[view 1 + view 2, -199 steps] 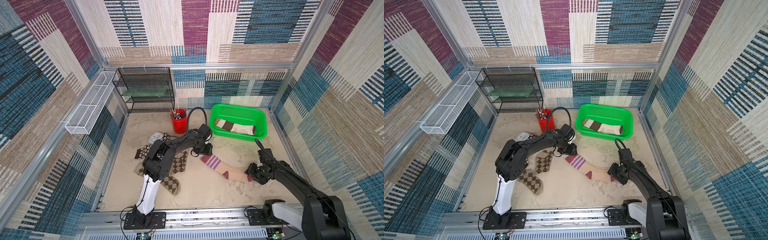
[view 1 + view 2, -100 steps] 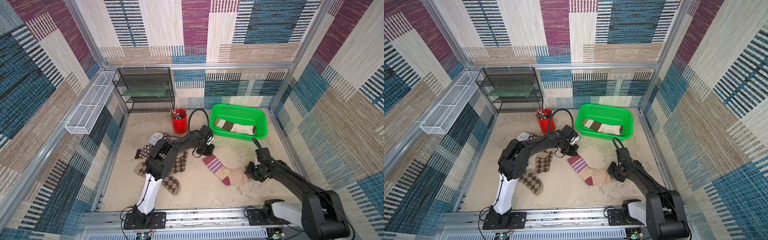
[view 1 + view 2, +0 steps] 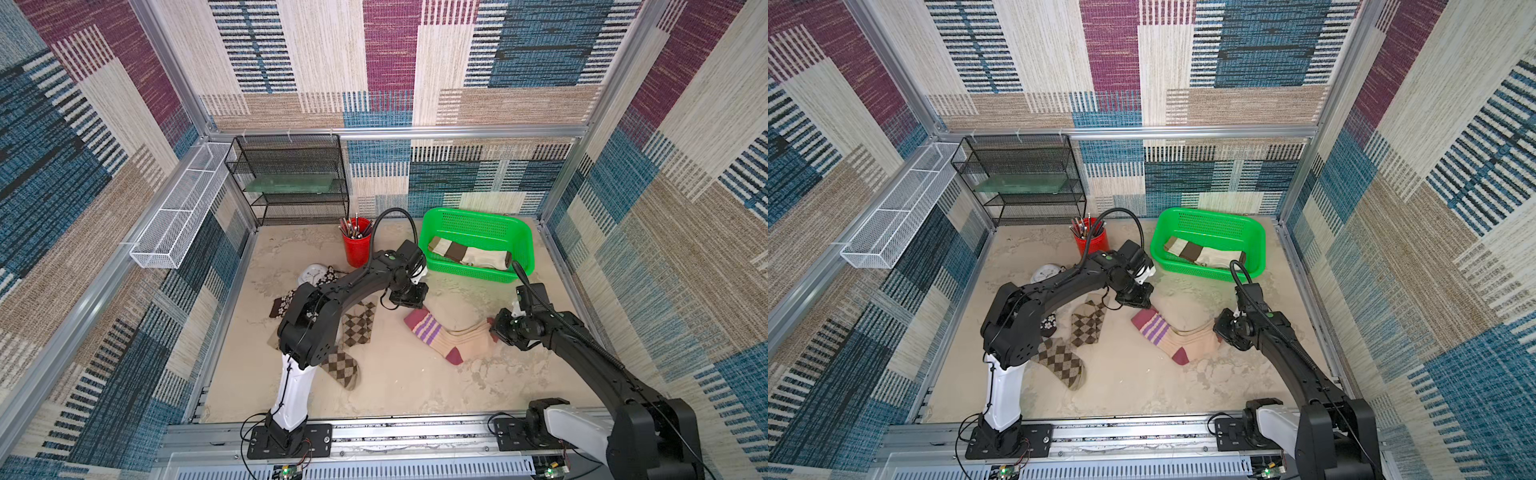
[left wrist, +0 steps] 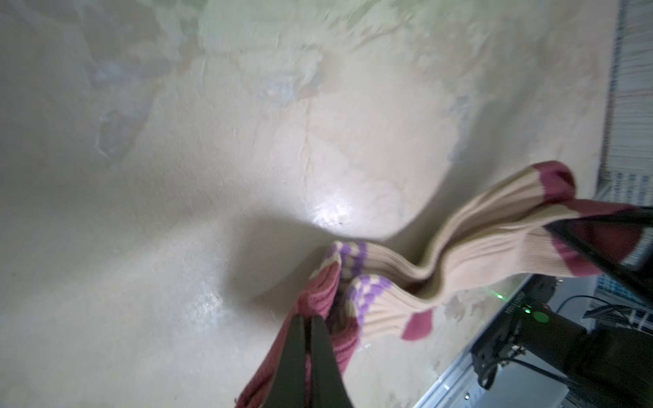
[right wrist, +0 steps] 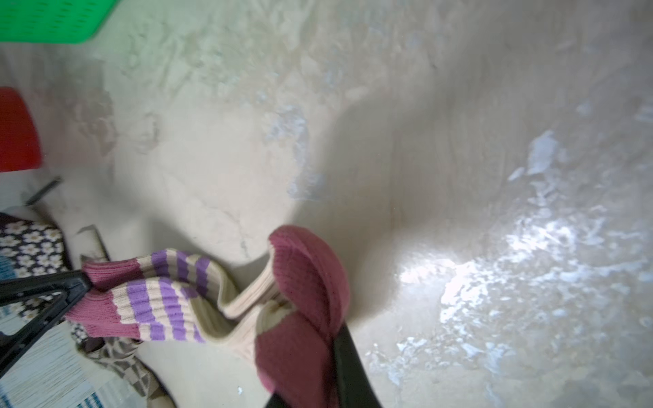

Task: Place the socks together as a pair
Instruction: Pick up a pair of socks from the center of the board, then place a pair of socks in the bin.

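Pinching cuff of beige purple-striped knit socks [image 3: 457, 338] in my left gripper [image 4: 306, 321], right gripper [image 3: 497, 328] clamped on maroon toes, long axis strung between us.

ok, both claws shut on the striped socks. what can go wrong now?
1. The left claw pinches only the maroon cuff edge of the beige knit socks with purple stripes; one layer could slip free.
2. The socks sag in a fold between it and the right claw; uneven lifting may misalign them.
3. The red cup of pencils stands close to the left arm; a swing might tip it.
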